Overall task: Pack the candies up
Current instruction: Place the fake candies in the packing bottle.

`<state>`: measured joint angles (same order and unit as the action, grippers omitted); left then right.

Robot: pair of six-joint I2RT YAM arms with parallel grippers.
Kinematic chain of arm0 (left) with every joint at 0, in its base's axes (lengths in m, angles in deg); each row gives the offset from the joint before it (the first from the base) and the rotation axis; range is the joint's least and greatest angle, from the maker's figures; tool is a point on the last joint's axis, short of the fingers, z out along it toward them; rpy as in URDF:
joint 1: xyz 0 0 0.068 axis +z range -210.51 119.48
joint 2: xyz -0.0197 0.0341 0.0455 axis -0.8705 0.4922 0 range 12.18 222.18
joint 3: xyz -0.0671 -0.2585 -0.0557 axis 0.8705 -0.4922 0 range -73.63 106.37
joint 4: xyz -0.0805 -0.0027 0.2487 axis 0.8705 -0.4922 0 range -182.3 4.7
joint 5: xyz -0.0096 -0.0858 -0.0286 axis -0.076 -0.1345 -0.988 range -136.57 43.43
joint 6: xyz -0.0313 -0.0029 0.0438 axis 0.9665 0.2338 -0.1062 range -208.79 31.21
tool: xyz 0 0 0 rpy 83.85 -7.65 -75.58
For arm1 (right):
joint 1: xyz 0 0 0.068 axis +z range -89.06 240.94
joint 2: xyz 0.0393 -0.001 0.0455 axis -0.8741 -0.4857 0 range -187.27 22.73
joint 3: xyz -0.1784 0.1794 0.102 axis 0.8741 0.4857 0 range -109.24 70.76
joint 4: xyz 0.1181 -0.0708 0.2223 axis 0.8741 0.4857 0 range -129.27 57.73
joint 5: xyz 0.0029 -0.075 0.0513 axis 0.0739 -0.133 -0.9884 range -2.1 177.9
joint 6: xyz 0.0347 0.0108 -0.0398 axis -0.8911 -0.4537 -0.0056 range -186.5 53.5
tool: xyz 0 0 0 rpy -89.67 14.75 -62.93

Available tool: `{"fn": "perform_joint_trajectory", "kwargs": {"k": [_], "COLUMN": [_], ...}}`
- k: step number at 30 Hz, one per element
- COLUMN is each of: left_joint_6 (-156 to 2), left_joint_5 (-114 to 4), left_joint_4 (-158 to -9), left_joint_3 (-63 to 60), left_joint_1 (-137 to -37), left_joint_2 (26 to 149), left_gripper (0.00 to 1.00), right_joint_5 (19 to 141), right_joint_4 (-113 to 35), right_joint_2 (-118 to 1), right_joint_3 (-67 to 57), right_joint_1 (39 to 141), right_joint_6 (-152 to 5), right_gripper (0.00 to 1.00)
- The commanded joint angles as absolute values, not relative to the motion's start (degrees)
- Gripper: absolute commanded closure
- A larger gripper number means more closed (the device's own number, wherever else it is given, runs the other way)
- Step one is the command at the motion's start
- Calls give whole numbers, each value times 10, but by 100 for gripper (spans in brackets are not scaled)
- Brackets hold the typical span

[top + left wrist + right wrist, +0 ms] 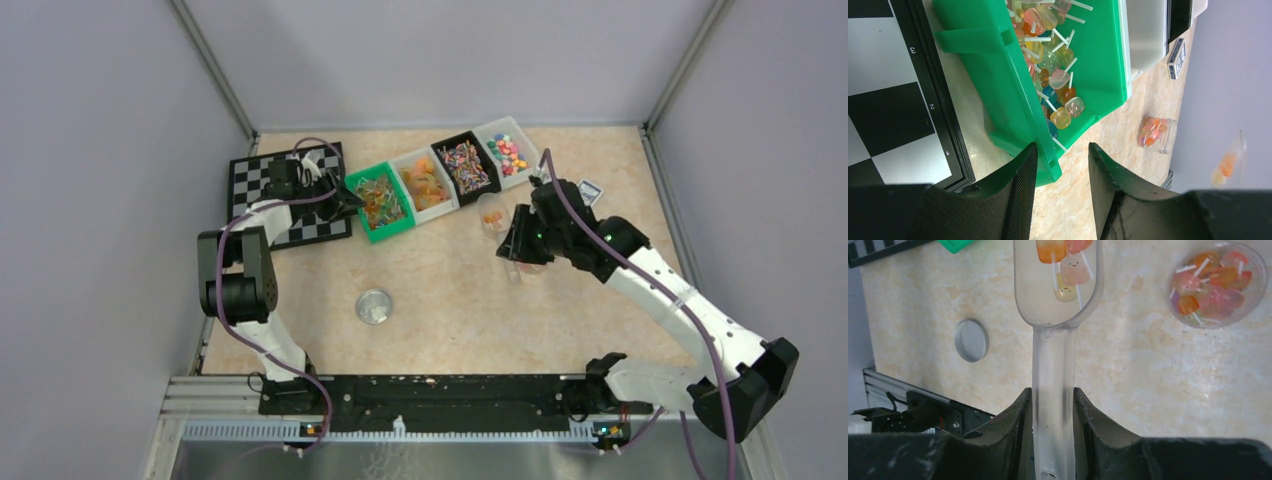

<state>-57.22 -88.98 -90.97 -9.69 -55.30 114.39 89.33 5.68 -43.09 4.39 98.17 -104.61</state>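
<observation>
The right fingers point(1026, 405) grip the handle of the clear scoop point(1053, 360) at the bottom centre. 4 candies point(1068, 270) lie in its bowl, top centre, well beyond the fingertips; more fill the clear cup point(1217, 285) on the desk point(1128, 380), upper right. The left fingers point(1028, 165) stand half open, empty, at a corner of the green bin point(998, 75).

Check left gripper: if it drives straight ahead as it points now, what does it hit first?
Probably the green bin: its near corner sits just ahead of the left gripper, jaws open; lollipops lie beyond the wall. Depth unclear.
</observation>
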Motion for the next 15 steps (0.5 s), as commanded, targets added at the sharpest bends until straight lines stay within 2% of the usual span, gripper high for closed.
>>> {"fn": "perform_joint_trajectory", "kwargs": {"k": [1, 15], "left_joint_6": [-577, -577], "left_joint_5": [-915, -918], "left_joint_4": [-886, -889], "left_joint_3": [-88, -88], "left_joint_1": [-556, -559], "left_joint_2": [1117, 1118], "left_gripper": [53, 53], "right_joint_5": [942, 971], "right_joint_4": [115, 248], "right_joint_2": [-385, -336], "right_joint_3": [48, 56], "right_joint_1": [975, 965], "right_joint_6": [-1055, -1092], "right_gripper": [100, 100]}}
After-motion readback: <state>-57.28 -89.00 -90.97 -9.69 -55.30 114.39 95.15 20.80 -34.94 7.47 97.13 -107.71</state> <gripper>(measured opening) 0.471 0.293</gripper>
